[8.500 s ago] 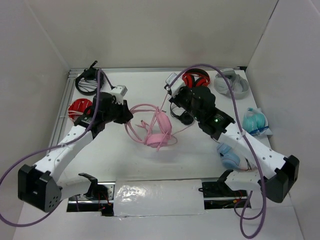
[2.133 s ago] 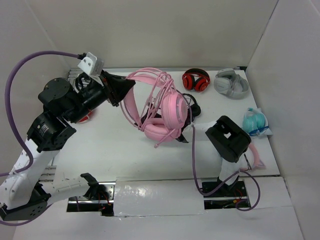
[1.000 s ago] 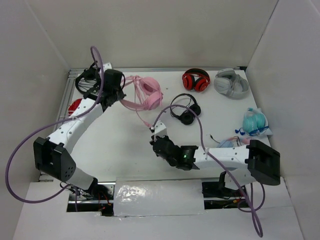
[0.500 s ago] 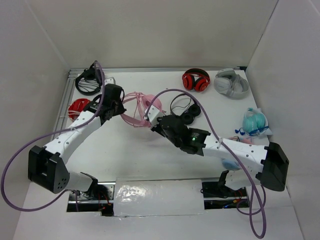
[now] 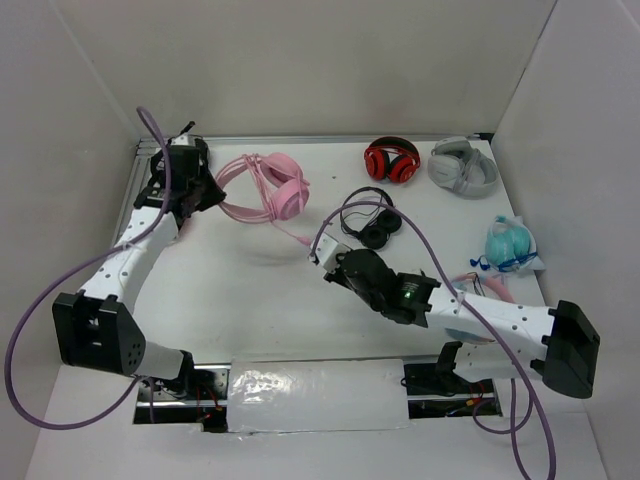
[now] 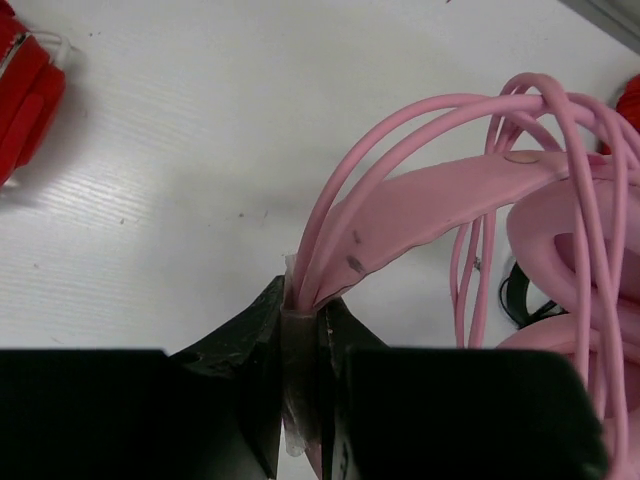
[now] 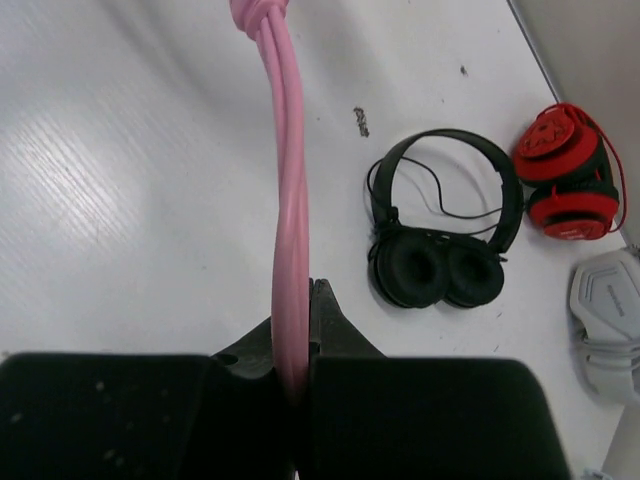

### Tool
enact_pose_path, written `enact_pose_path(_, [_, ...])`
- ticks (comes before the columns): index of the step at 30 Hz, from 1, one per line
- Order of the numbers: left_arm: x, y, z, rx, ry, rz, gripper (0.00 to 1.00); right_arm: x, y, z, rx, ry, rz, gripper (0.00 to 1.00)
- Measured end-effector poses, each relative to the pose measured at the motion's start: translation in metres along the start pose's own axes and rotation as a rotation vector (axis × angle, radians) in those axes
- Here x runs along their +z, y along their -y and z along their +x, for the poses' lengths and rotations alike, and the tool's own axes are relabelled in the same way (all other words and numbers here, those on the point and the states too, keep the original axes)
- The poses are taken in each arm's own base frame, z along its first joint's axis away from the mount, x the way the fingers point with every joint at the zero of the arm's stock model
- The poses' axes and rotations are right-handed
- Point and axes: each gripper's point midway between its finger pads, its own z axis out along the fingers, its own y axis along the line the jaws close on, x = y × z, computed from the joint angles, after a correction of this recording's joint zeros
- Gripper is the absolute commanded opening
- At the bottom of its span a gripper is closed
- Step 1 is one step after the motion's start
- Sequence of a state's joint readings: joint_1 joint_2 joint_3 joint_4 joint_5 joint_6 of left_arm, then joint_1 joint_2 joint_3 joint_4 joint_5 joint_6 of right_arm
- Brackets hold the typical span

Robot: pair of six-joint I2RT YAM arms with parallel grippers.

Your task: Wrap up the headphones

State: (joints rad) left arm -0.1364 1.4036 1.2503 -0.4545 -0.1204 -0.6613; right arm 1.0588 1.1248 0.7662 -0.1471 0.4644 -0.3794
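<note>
The light-pink headphones (image 5: pixel 268 190) are at the back left of the table, cable loops wound over their headband. My left gripper (image 5: pixel 207 190) is shut on the headband's left end; in the left wrist view the jaws (image 6: pixel 305 305) pinch the band and wires of the headphones (image 6: pixel 450 200). The thin pink cable (image 5: pixel 300 238) runs taut from the cups toward the table's middle. My right gripper (image 5: pixel 325 252) is shut on it there. The right wrist view has the cable (image 7: pixel 289 180) rising straight out of the closed jaws (image 7: pixel 300 300).
Thin black headphones (image 5: pixel 368 222) lie just right of the cable. Red-and-black headphones (image 5: pixel 391 161) and a grey pair (image 5: pixel 463 166) sit at the back right, a teal bundle (image 5: pixel 510 244) at the right edge. A red pair (image 6: pixel 25 90) lies by the left gripper.
The left gripper has carried the headphones back and to the left. The right gripper has pulled away toward the front with the cable, which now runs stretched between the two.
</note>
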Motion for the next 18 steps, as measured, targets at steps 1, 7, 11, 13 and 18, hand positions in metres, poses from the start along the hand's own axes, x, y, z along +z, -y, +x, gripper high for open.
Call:
enact_pose_path(1, [0.000,0.003,-0.002,-0.002,0.004,0.012,0.00,0.001,-0.002,0.005,-0.001,-0.010,0.002,0.00])
enact_pose_path(7, [0.006,0.022,0.024,0.051,-0.029,0.065,0.00,0.004,0.013,-0.004,-0.043,-0.026,0.087,0.00])
enact_pose_path(11, [0.015,0.019,0.052,0.083,-0.104,0.060,0.00,0.010,0.033,-0.031,-0.110,-0.029,0.156,0.00])
enact_pose_path(13, [0.019,0.013,0.064,0.095,-0.131,0.058,0.00,0.009,0.042,-0.044,-0.134,-0.017,0.170,0.00])
enact_pose_path(18, [0.022,0.011,0.092,0.127,-0.182,0.089,0.00,0.010,0.062,-0.060,-0.182,0.008,0.151,0.05])
